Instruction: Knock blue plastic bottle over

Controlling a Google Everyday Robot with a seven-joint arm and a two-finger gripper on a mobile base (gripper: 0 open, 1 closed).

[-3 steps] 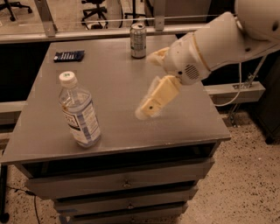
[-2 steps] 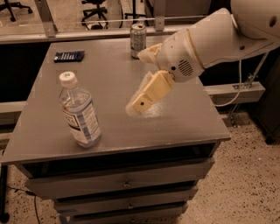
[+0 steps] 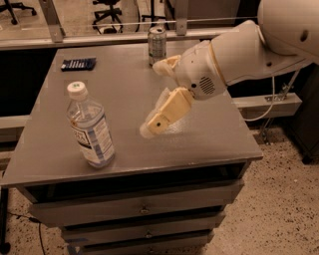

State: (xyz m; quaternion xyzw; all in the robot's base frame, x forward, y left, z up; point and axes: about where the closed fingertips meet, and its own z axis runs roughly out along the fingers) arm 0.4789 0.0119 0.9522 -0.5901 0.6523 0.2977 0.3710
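One upright white-capped bottle (image 3: 90, 130), gripper (image 3: 151, 128) nearby

A grey metal counter (image 3: 124, 94) is standing on a speckled stone floor (image 3: 284, 199) in a dimly lit workroom.

Shallow drawers (image 3: 144, 209) are sitting stacked beneath the counter's top, each showing a small pull. Behind it a pale rail (image 3: 99, 40) is running across the room, with slanted metal posts (image 3: 52, 20) rising from it, and black office chairs (image 3: 107, 10) are standing beyond. A white cable (image 3: 271, 107) is hanging at the right beside a low ledge (image 3: 264, 102). The gripper (image 3: 152, 127) is hovering above the counter's middle.
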